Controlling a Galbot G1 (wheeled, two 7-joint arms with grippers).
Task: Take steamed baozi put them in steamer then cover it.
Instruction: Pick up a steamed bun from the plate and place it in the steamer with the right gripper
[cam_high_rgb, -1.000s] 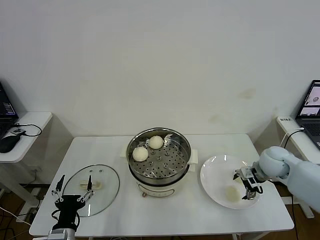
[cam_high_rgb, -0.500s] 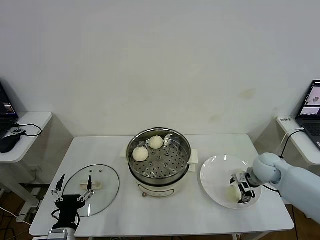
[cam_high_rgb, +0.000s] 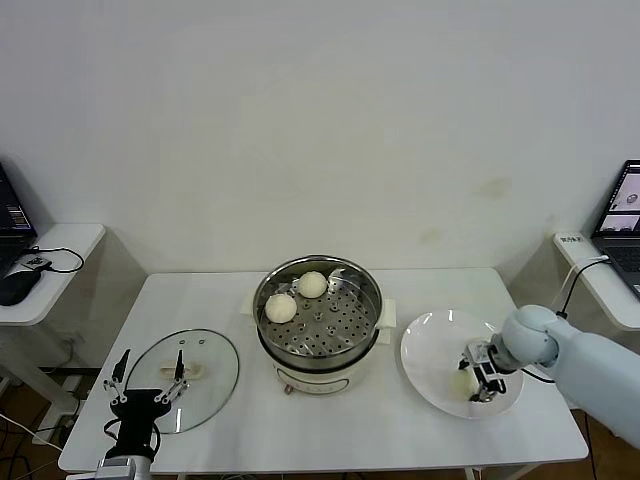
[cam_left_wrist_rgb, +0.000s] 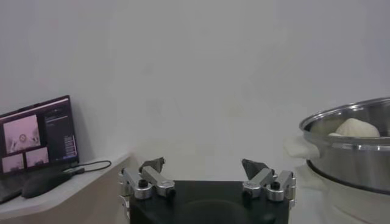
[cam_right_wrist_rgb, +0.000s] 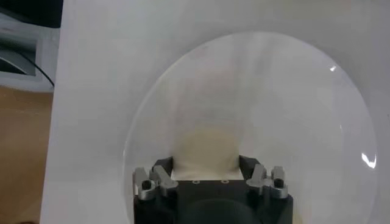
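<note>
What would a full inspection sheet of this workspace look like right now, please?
Surface: white table, steamer in the middle.
Steamer: uncovered, two baozi on its perforated tray.
Plate: on the robot's right, two baozi on it.
Cover: flat on the table on the robot's left, handle up.
Clutter: nothing seen on the table.
Right claw: down on the plate, fingers either side of one baozi; a closed grip cannot be confirmed.
Left claw: open, idle, at the cover's near edge.
Cables: one on the left side desk by a mouse, one by the right side desk.
Surroundings: plain wall, laptops at both edges.
</note>
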